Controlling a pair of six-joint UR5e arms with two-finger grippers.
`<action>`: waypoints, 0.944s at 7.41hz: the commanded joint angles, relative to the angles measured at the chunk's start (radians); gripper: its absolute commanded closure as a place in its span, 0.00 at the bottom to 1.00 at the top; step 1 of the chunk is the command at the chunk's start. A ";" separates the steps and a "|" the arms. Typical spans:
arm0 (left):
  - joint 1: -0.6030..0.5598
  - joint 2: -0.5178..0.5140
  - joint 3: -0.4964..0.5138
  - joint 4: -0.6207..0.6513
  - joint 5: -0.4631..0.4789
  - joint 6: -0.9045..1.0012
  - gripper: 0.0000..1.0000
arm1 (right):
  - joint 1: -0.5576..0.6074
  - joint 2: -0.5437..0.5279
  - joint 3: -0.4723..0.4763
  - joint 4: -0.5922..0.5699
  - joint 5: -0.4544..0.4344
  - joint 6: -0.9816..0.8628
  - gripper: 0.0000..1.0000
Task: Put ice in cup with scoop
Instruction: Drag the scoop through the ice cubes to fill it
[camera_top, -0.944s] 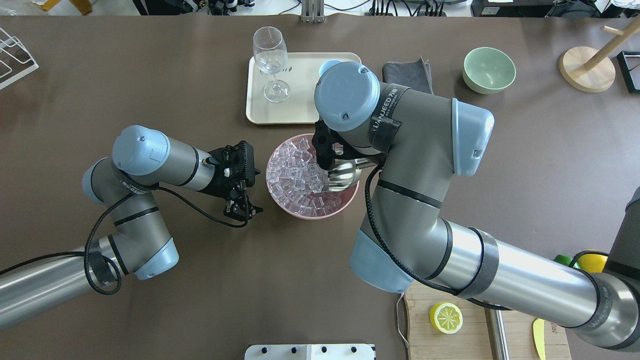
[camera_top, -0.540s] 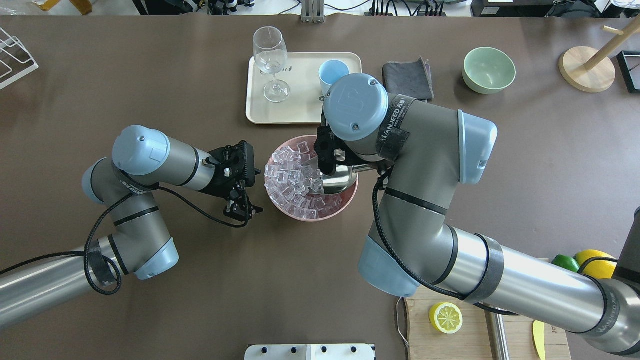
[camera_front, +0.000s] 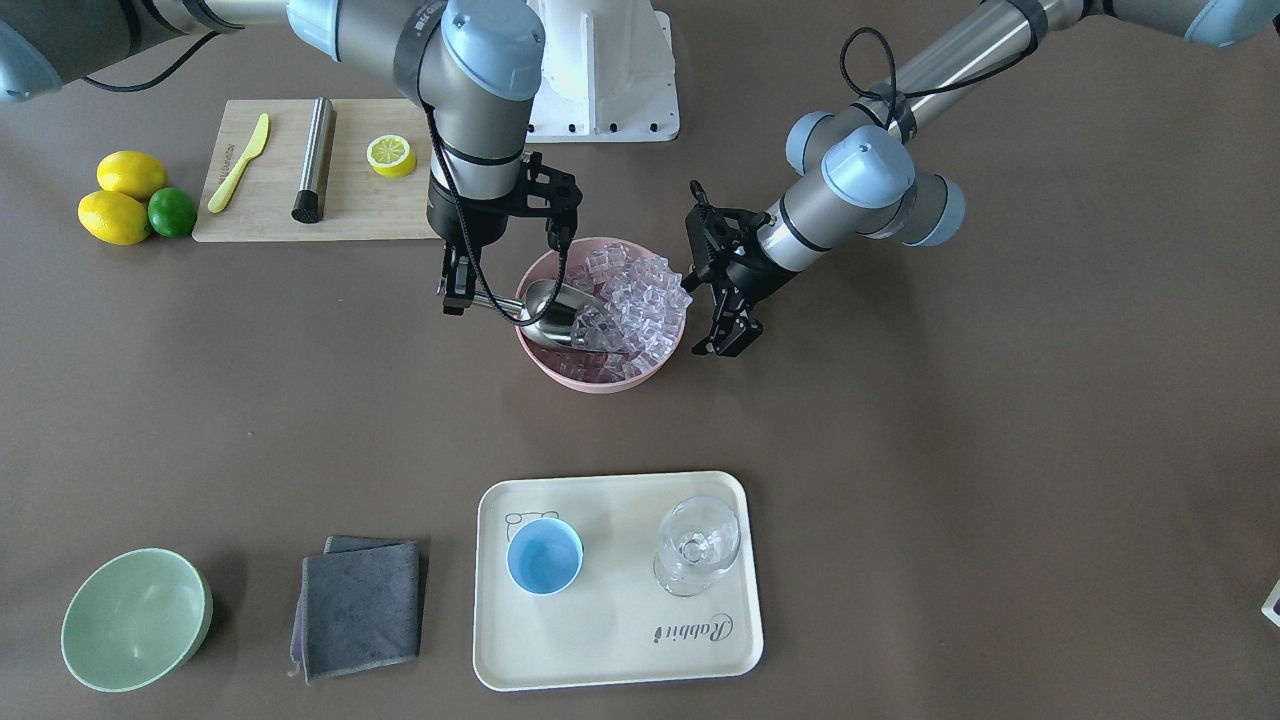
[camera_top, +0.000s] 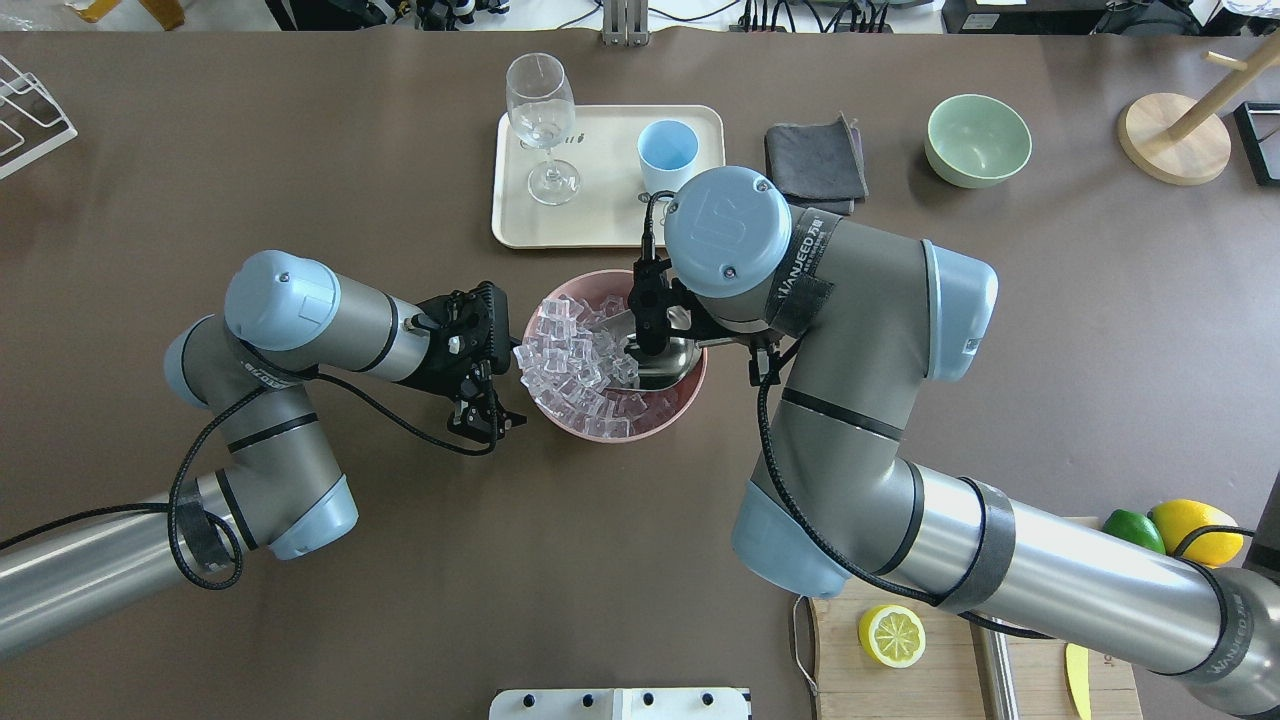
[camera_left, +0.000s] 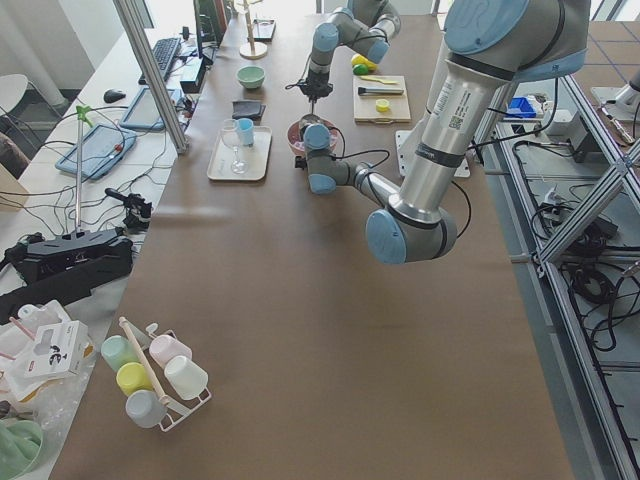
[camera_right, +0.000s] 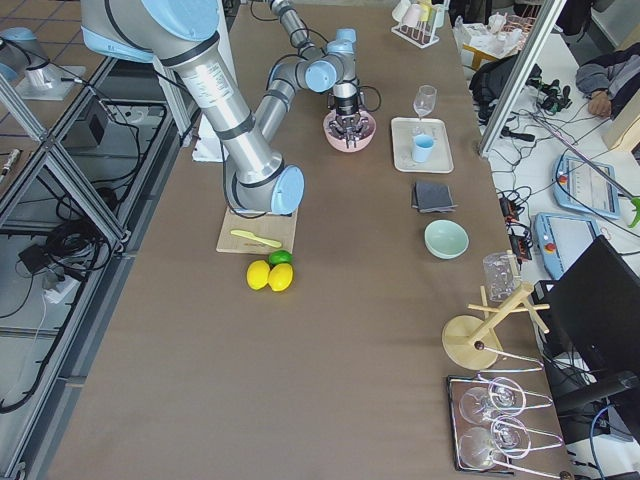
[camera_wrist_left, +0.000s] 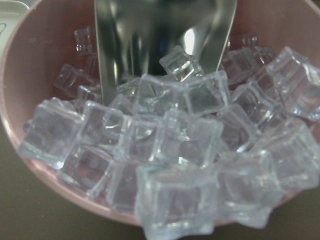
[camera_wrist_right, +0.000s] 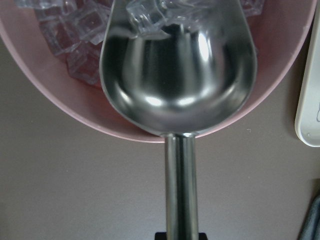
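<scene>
Right pincer (camera_front: 455, 296) grips shiny trough-shaped scoop (camera_wrist_right: 179, 80).

A cream tray (camera_front: 600, 645) is lying on the brown desk (camera_front: 1000, 450), and a clear stemmed glass (camera_front: 697, 545) is standing upright on it. In the front-facing view, a folded grey cloth (camera_front: 362, 605) is lying just left of the tray and a pale green bowl (camera_front: 135, 620) is sitting further left. A pink bowl (camera_front: 590, 378) is resting above the tray, well apart from it. Far up-left of the tray, a wooden board (camera_front: 350, 210) is carrying a yellow knife (camera_front: 238, 162), a steel cylinder (camera_front: 313, 158) and a lemon half (camera_front: 390, 155), with two lemons (camera_front: 115, 217) and a lime (camera_front: 171, 211) lying still further left.
</scene>
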 joint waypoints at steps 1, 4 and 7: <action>0.000 0.000 0.001 0.000 0.000 0.000 0.01 | -0.001 -0.062 -0.002 0.139 0.019 0.002 1.00; 0.000 -0.001 0.001 0.000 0.000 0.000 0.01 | -0.001 -0.116 -0.018 0.271 0.062 0.018 1.00; 0.000 -0.001 0.001 0.000 0.000 0.000 0.01 | -0.001 -0.128 -0.040 0.326 0.088 0.017 1.00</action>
